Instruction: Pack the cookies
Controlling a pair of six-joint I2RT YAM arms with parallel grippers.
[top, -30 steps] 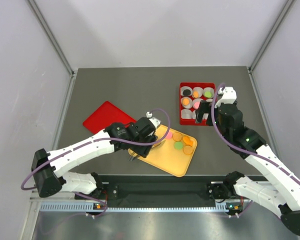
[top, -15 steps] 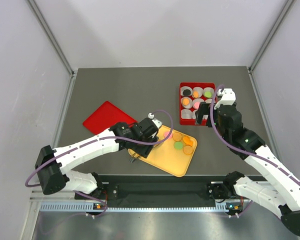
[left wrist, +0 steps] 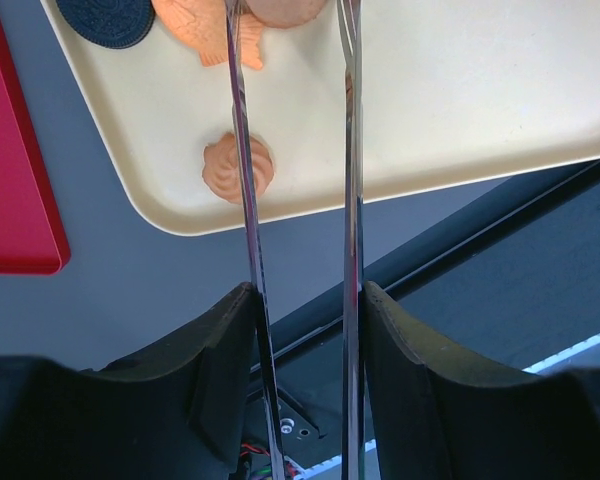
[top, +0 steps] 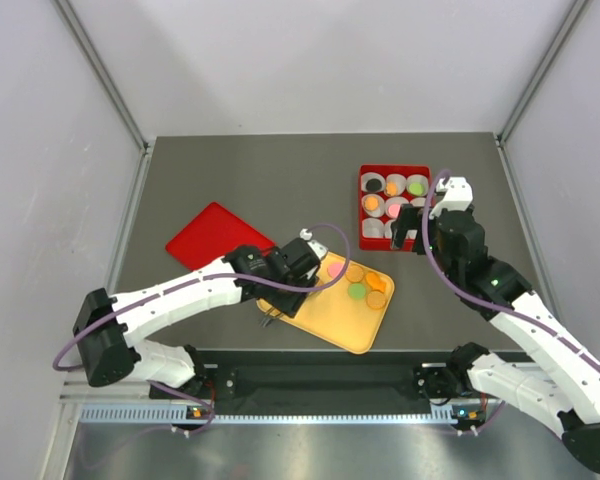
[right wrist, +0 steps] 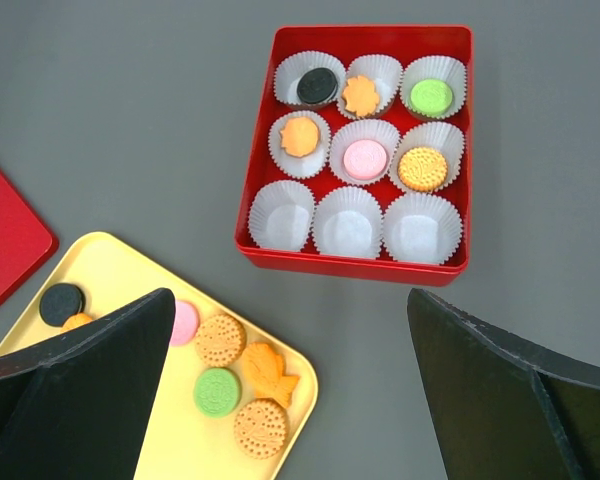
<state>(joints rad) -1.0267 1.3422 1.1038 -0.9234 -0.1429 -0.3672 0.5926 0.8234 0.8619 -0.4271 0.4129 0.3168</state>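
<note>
The left gripper reaches over the yellow tray with its two long thin fingers parallel and partly apart. Between their ends, at the upper edge of the left wrist view, sits a light brown cookie. The ends themselves are cut off there, so I cannot tell if they pinch it or only stand at its two sides. The right gripper is spread fully and neither holds nor touches anything. It hangs above the bench, near the red box.

The light brown cookie is round and lies flat, face up, so it has no long axis. It is on the far part of the tray, beside the other loose cookies. Among these, a fish-shaped one lies with its long axis diagonal in the right wrist view. Six more cookies lie flat in paper cups in the two far rows of the red box.
</note>
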